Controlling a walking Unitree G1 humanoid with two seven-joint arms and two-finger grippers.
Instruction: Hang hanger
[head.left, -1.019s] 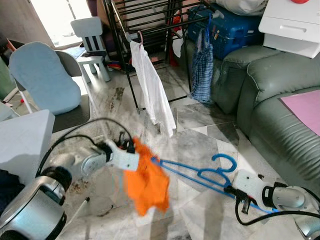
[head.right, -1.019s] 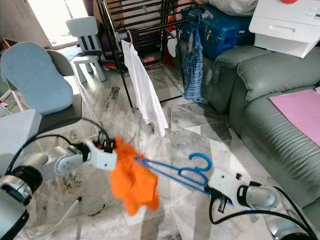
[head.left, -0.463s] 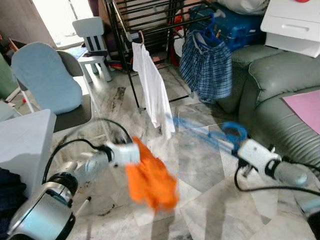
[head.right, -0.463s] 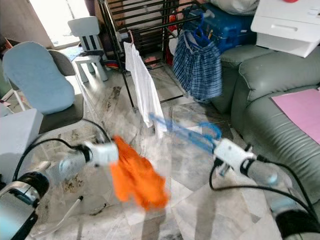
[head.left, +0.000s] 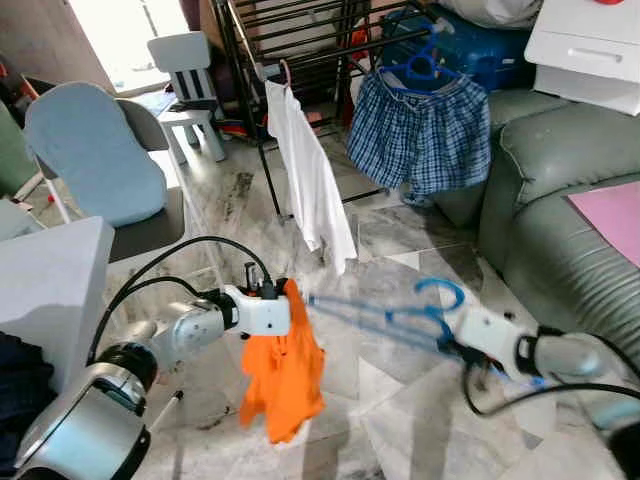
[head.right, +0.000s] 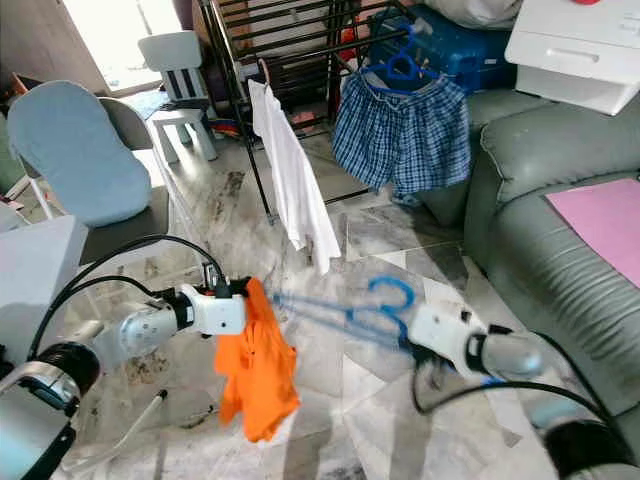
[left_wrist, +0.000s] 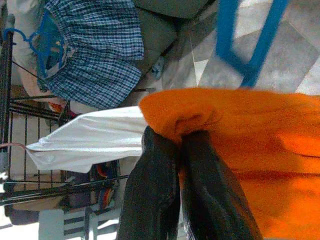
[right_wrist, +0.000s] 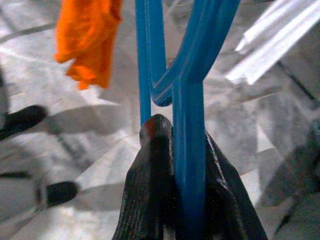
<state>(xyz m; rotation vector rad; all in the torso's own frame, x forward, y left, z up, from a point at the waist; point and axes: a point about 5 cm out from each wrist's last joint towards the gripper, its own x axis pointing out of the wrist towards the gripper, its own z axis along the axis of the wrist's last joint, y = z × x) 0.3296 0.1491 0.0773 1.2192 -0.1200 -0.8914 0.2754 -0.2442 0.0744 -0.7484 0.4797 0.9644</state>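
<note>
We hold the blue hanger low over the marble floor, between both arms. Its long axis runs left to right, hook pointing far-side. Our right gripper clamps the hanger near its middle; our left gripper pinches the orange garment at the hanger's left end.

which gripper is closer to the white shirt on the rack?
Left. The left gripper, pinching the orange cloth, sits just below the white shirt; the right gripper, clamping the blue hanger, is farther off.
</note>
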